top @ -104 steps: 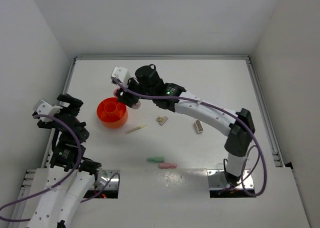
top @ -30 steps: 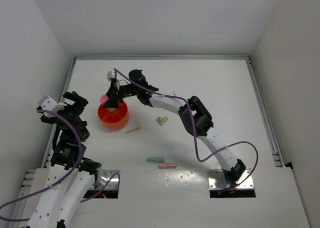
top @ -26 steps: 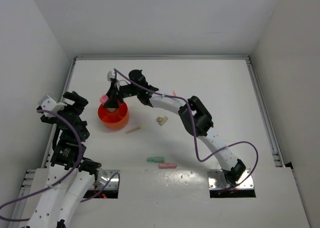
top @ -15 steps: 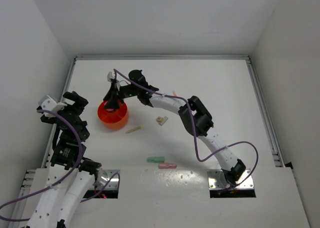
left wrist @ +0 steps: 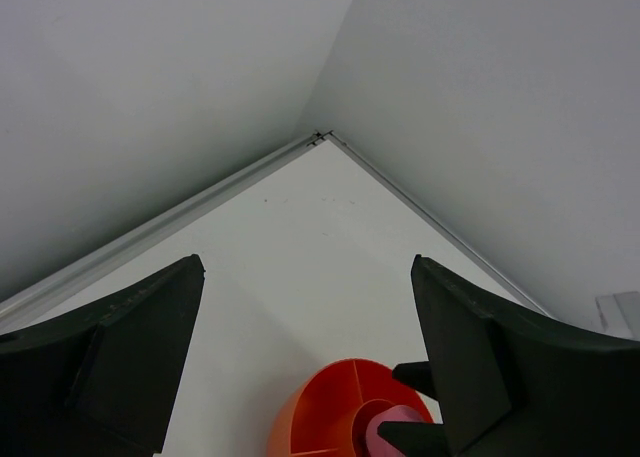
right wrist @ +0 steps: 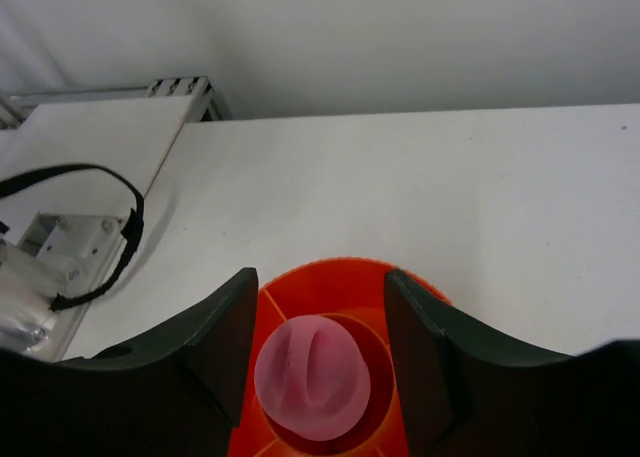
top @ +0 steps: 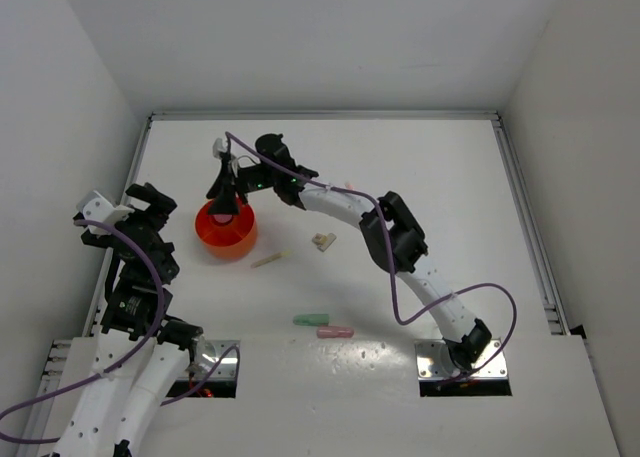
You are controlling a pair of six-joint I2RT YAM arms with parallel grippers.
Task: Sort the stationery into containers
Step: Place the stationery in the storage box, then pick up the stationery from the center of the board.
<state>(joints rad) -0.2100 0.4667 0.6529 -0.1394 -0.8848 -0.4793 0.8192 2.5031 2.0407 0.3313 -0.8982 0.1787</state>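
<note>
The orange tub point(top: 240, 239) stands left of the table's middle. My right gripper point(top: 222, 195) hangs straight over it. In the right wrist view the pink-capped tube point(right wrist: 312, 377) stands upright in the centre well of the tub point(right wrist: 350, 289), and my right gripper point(right wrist: 320, 277) is open around it, with a clear gap on the right side. My left gripper point(top: 152, 205) is open and empty, left of the tub. A pale yellow stick point(top: 272, 259), a beige block point(top: 322, 241), a green bar point(top: 311, 319) and a pink bar point(top: 335, 331) lie on the table.
The left wrist view has the tub point(left wrist: 320, 407) and pink cap point(left wrist: 392, 429) low between my wide left fingers point(left wrist: 480, 367), with the table's far corner beyond. White walls and a metal rail point(top: 520, 207) border the table. The right arm arches over the table's middle.
The right gripper has lowered the pink-capped tube into the tub's centre well and its jaws have widened off the cap. The left arm has shifted slightly.
</note>
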